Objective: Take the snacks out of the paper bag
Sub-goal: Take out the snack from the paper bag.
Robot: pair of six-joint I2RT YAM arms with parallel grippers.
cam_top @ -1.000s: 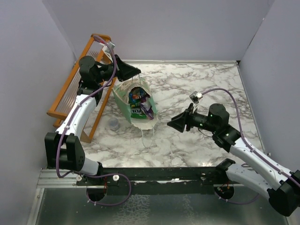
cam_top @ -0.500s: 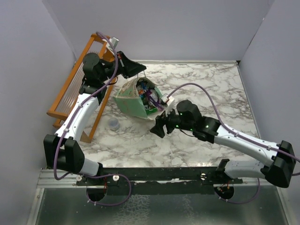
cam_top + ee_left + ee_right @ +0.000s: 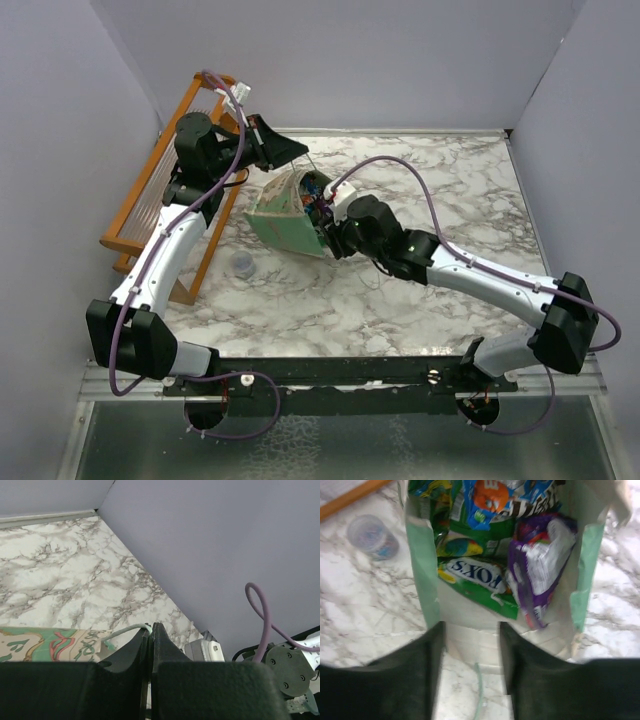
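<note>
Left hand [image 3: 151, 628] pinches shut on the string handle [image 3: 125, 629] of the paper bag [image 3: 285, 225]; right hand [image 3: 470, 632] gapes at its mouth (candy packets [image 3: 485, 545] inside), clear plastic cup [image 3: 370, 536] alongside.

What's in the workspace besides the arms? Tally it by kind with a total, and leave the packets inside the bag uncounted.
Paper bag: 1
Orange wooden rack: 1
Clear round cup: 1
Total: 3
</note>
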